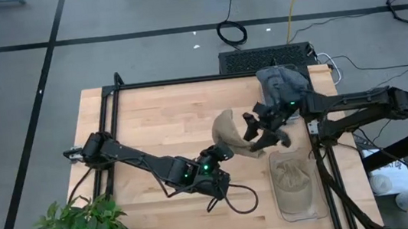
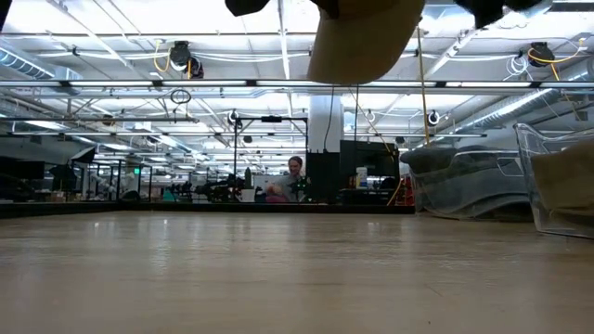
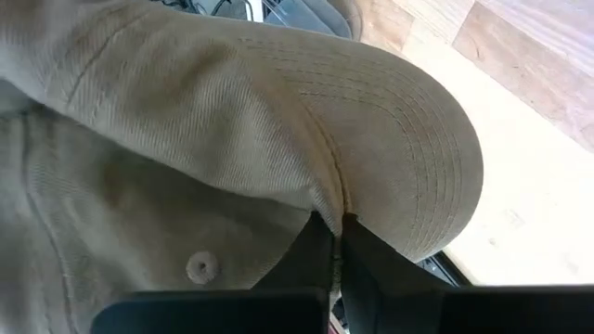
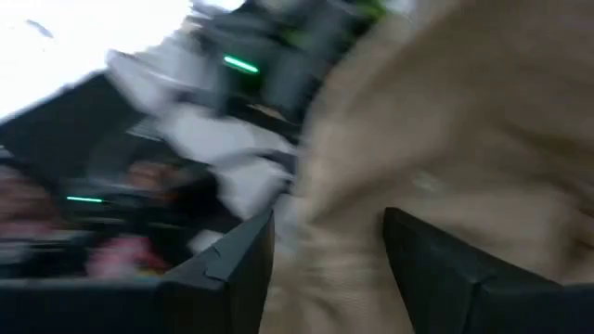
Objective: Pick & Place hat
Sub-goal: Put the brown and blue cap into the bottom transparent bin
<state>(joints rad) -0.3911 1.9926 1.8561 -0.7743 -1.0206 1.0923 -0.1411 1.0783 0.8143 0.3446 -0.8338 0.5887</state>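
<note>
The tan hat [image 1: 231, 133] hangs above the worktop's [image 1: 151, 120] right half, brim pinched in the left gripper [image 3: 336, 243]; the right gripper's [image 4: 325, 255] spread fingers straddle its crown.

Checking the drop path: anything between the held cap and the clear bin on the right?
Nothing visible. The tan cap hangs above the table, pinched by the left gripper, with the right gripper open around its other side. Only bare table separates it from the clear bin, which already holds a cap.
</note>
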